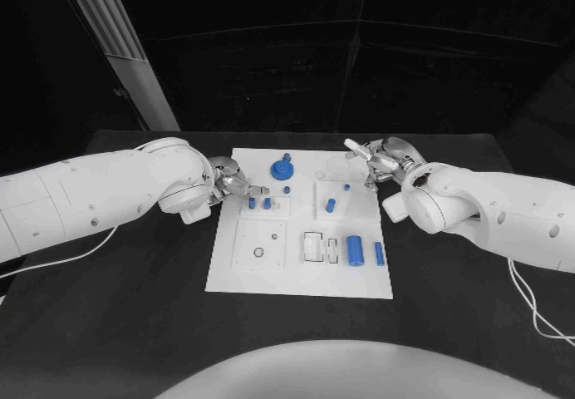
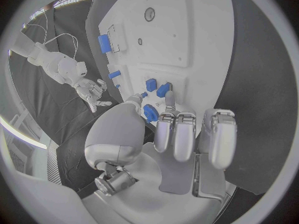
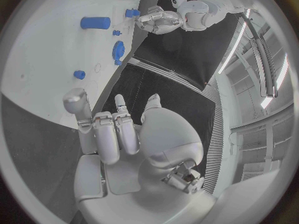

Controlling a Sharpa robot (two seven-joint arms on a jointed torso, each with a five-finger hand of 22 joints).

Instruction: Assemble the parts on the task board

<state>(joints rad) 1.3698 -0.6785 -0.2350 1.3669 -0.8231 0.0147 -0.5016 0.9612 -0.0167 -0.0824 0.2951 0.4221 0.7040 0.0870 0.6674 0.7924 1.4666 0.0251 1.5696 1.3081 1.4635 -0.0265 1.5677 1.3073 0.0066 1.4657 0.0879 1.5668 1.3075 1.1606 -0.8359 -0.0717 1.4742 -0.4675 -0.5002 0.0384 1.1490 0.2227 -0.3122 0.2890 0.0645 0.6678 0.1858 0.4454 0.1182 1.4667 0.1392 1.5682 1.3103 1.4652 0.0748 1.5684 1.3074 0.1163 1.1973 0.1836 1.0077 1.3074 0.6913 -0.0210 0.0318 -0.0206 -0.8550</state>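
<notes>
The white task board [image 1: 300, 274] lies in the middle of the black table. My left hand [image 1: 231, 184] hovers at the board's far left edge, its fingers [image 2: 187, 134] apart and holding nothing. Just past its fingertips stand two short blue parts [image 1: 259, 202] [image 2: 157, 86]. A blue gear-like part [image 1: 282, 170] [image 3: 118, 51] stands close beside this hand. My right hand [image 1: 381, 160] [image 2: 90, 89] floats over the board's far right corner, fingers [image 3: 106, 134] spread and empty. A blue peg [image 1: 330, 204] and a small blue stud [image 1: 346, 187] [image 3: 79, 74] sit near it.
A blue cylinder [image 1: 355, 247] [image 2: 104, 42] and a slim blue bar [image 1: 379, 253] lie on the board's near right part. A square plate with a round mark [image 1: 259, 246] takes up the near left. Bare black table [image 1: 120, 316] surrounds the board.
</notes>
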